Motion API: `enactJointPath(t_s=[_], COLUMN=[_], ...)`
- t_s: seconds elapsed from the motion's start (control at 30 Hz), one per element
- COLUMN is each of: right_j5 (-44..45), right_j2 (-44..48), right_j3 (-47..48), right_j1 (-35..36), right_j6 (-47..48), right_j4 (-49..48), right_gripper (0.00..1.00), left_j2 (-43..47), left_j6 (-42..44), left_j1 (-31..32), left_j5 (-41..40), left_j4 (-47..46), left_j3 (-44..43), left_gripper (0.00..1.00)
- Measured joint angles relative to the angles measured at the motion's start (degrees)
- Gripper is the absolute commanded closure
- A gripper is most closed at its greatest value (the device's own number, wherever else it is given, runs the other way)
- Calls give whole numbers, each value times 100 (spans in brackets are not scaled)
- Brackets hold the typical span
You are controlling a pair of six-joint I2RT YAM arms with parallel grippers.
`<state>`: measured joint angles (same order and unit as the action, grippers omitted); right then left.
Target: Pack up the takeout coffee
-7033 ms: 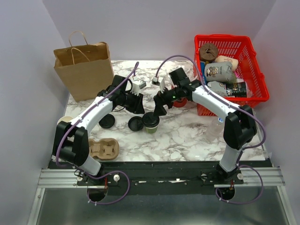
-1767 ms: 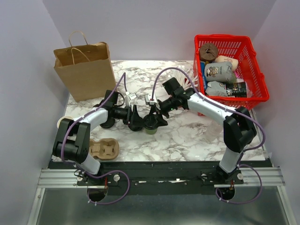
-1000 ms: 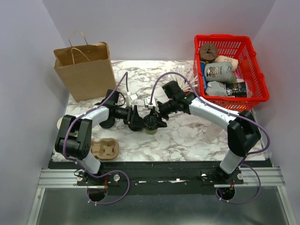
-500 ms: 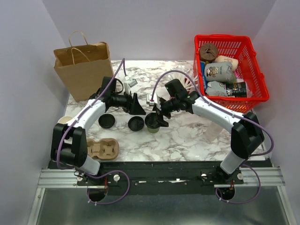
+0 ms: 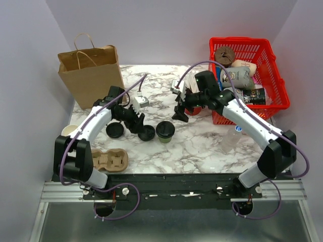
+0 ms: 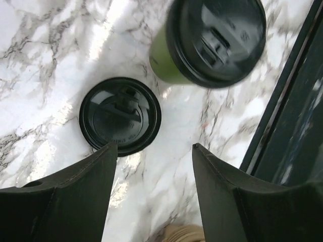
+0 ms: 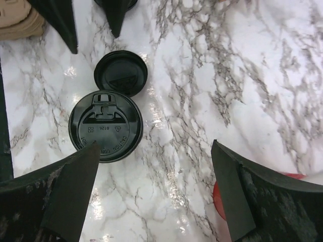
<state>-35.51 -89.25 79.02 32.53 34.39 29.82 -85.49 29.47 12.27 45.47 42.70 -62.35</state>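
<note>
Top external view: takeout coffee (image 5: 165, 130) upright on the marble table (image 5: 202, 146), black lid on, touched by neither arm. Judged as the interval between capping and packing: closed, not yet lifted. Not yet in the cardboard cup carrier (image 5: 111, 160), which lies well to the left of the cup and nearer the arm bases. Not yet in the brown paper bag (image 5: 91, 75) either, standing far to the left of the cup and behind it.

Left gripper (image 6: 154, 151): hovers just left of the cup, poised over a spare black lid (image 6: 120, 116) lying flat just beside the cup's base. Jaws moderately apart, nothing between them, no contact with lid or cup.

Right gripper (image 7: 155, 146): high, behind and to the right of the cup, looking down on it. Jaws spread wide, empty, touching nothing.

Lid seating: appears level and complete round the rim in both wrist views, though not confirmable from above alone.

Next move, as judged: calls for one gripper to come down beside the cup, close on the olive-green wall below the lid rim, and carry it upright to the carrier or bag. Requires a firm but not crushing hold on thin paper. Requires also a path clear of the spare lid beside the cup. No telling which arm for the job.
</note>
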Motion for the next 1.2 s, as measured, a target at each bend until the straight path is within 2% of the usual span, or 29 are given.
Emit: enactJointPath(t_s=[0.2,0.5,0.6,0.73,0.8,0.97,1.2], right_j5=[321,610,632,638,640,669,686], right_j2=[750,931,931,931,929,911,837], right_j3=[-291,-566,-579,-595,-595,-595,-595], right_j1=[-4,-7,-15,-31,-37,-39,-42], right_j6=[-402,-505,-505,-509,-511,-544,-551], right_j4=[-195,-192,-195,-195,-195,-195,-195], right_gripper=[0,0,0,0,0,0,0], left_j2=[621,717,717,706,684,610,466], left_j6=[1012,1174,1178,1233,1274,1399,1513], left_j1=[483,1224,1394,1572,1639,1700,1700], left_j5=[-354,-1445,-1725,-1921,-1991,-2063,-2105], left_j4=[-131,-1504,-1910,-2269,-2409,-2535,-2594], left_j3=[752,1781,1919,2015,2068,2138,2157], left_gripper=[35,39,41,49,50,53,63])
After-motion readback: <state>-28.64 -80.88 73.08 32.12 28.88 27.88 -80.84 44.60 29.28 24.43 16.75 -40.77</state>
